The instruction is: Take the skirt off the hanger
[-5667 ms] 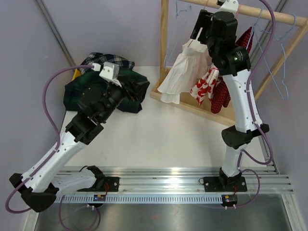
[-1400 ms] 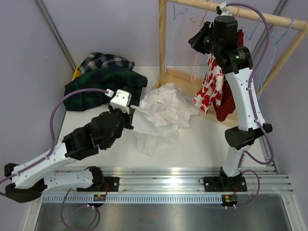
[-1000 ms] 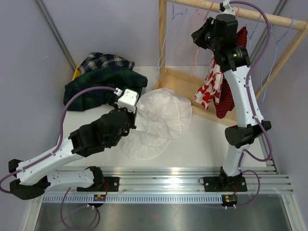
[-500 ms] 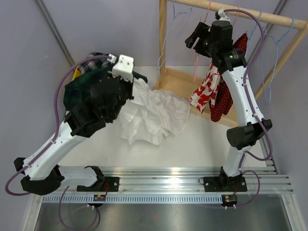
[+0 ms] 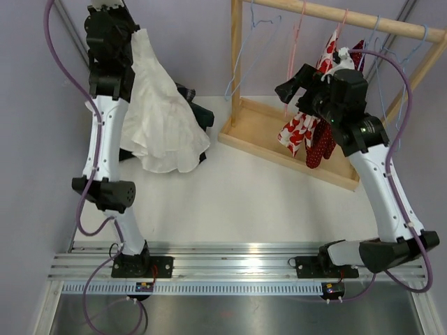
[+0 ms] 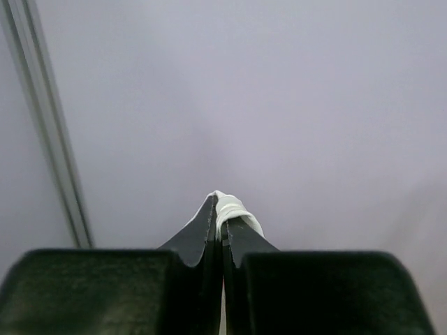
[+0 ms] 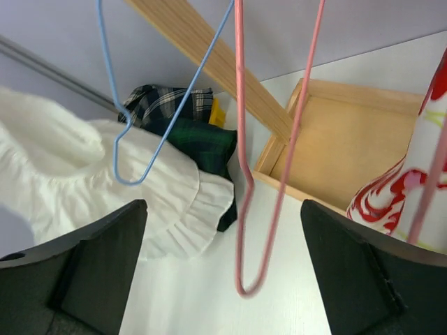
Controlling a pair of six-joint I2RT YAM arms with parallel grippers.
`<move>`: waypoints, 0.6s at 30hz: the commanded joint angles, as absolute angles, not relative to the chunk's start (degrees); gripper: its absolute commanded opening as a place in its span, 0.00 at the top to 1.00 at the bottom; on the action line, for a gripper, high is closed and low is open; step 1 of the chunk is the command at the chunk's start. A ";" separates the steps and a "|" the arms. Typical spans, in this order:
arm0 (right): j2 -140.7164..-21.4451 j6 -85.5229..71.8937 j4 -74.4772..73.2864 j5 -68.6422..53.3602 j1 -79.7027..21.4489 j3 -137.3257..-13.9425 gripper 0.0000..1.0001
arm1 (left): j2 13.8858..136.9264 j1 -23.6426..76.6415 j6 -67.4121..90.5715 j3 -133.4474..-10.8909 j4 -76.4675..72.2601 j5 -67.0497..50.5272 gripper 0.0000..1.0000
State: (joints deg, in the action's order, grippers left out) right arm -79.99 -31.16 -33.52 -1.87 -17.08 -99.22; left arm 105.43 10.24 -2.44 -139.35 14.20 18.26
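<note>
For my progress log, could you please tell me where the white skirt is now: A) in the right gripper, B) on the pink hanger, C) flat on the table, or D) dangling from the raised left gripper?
D: the white skirt hangs from the left gripper, shut on it.

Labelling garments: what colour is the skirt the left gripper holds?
White. The skirt shows best in the top external view.

Two white arms with black joints.
The left arm and right arm each carry a purple cable and a black base; left hand and right hand have black fingers.
</note>
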 commanded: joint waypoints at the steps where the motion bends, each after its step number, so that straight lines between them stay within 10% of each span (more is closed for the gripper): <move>1: -72.10 -32.35 -27.25 -5.88 -16.79 -92.75 0.01 | 112.22 5.89 9.46 -137.99 -3.15 9.75 0.95; 4: -66.39 -31.03 -24.98 -8.25 -16.79 -88.09 0.01 | 119.69 5.89 13.60 -135.72 -5.35 7.66 0.78; 6: -63.38 -29.54 -22.43 -9.66 -16.79 -85.88 0.00 | 121.72 5.89 17.12 -128.10 -8.34 8.26 0.42; 7: -61.11 -29.10 -20.24 -10.36 -16.79 -84.83 0.01 | 123.99 5.89 20.97 -126.93 -7.74 9.31 0.02; 12: -60.38 -24.35 -21.69 -8.88 -16.79 -91.38 0.00 | 128.33 6.24 27.06 -131.92 12.98 8.79 0.01; 18: -71.17 -23.12 -37.68 9.91 -16.79 -110.95 0.01 | 103.31 9.74 24.36 -107.43 10.81 13.09 0.01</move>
